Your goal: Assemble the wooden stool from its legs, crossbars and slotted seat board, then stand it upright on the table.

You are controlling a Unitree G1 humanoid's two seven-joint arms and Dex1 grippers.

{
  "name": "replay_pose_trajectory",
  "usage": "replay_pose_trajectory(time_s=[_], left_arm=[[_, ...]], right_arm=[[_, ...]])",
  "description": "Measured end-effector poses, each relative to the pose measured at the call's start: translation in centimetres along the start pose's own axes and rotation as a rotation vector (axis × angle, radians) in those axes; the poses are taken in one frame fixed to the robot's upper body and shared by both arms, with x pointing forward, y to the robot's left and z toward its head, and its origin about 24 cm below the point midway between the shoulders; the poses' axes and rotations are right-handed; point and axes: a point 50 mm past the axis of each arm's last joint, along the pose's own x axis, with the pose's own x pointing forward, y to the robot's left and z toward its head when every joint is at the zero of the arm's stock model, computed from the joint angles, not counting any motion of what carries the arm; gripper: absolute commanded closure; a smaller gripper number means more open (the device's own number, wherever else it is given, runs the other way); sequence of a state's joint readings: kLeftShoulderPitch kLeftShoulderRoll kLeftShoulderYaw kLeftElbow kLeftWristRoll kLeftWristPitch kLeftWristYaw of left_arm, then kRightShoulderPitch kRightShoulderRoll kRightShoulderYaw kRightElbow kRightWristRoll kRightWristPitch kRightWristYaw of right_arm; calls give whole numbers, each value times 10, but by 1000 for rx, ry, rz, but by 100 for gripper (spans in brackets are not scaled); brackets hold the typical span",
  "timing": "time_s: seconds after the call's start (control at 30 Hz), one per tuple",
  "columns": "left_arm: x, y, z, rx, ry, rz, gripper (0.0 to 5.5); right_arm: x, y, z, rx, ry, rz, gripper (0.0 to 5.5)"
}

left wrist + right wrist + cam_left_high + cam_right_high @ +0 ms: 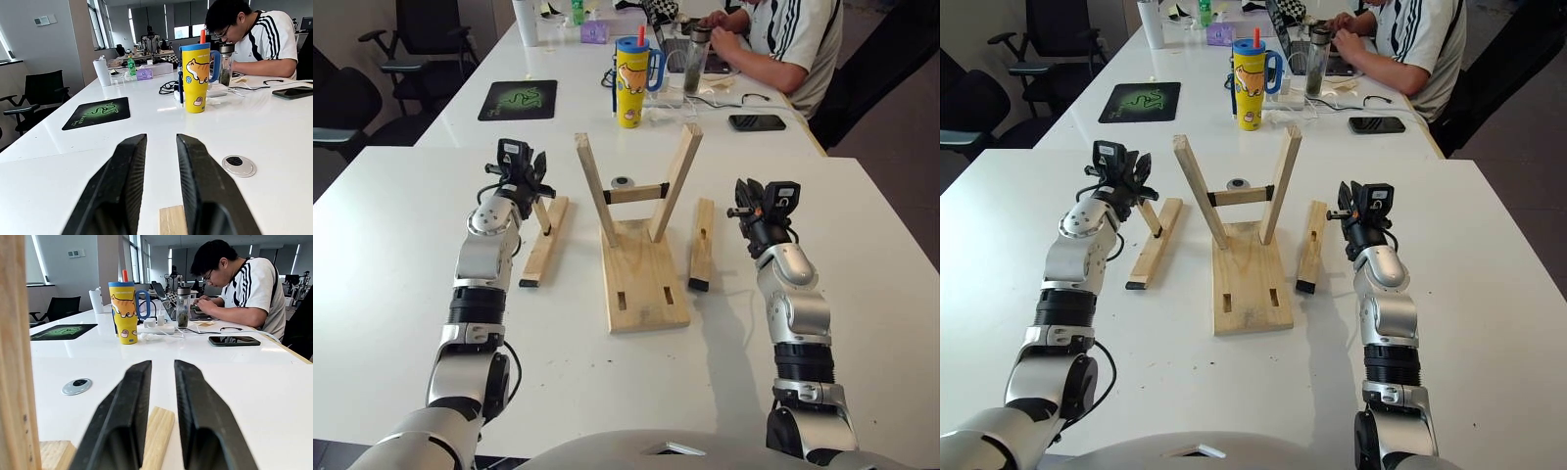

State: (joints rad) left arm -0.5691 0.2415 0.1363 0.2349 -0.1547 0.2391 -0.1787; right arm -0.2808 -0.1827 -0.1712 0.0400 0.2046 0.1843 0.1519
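The slotted seat board point(644, 279) lies flat mid-table. Two legs point(595, 186) rise from it in a V, joined by a crossbar point(636, 193). A loose leg point(545, 245) lies to its left with a short crossbar stub point(542, 217) sticking up. Another loose leg point(702, 245) lies to its right. My left gripper point(536, 172) hovers just over the stub, its fingers point(129, 166) slightly apart with nothing between them; the left leg's far end shows below. My right gripper point(745, 206) hangs beside the right leg's far end point(157, 433), open and holding nothing.
A round grey table cap point(623, 182) sits behind the stool. Farther back stand a yellow mug point(631, 83), a black mat point(518, 99), a phone point(756, 122) and a seated person point(783, 39) at a laptop. White tabletop stretches on both outer sides.
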Motion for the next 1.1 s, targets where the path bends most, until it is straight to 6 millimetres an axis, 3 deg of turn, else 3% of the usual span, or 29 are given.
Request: replay_pose_trajectory(time_s=[0.13,0.2,0.23,0.33,0.4,0.47,0.63,0.8,1.1], left_arm=[[-9,14,60,-91,-296,67,440],[-14,21,68,-79,-317,76,424],[-16,25,64,-72,-288,79,414],[-32,37,20,-40,-57,93,373],[-55,46,-21,-5,168,84,341],[-75,49,-45,5,309,66,316],[-98,36,-56,-7,441,-71,240],[-100,14,-69,-41,516,-146,165],[-94,11,-91,18,596,-137,160]], right_arm=[[0,0,0,0,0,0,465],[0,0,0,0,-1,0,465],[0,0,0,0,0,-1,465],[-1,0,0,0,2,-1,465],[-1,-1,-1,0,4,-4,465],[-2,-2,-1,0,3,-6,465],[-4,-3,-2,-1,7,-10,465],[-4,-3,-1,-1,2,-11,465],[-4,-1,0,-3,0,-5,465]])
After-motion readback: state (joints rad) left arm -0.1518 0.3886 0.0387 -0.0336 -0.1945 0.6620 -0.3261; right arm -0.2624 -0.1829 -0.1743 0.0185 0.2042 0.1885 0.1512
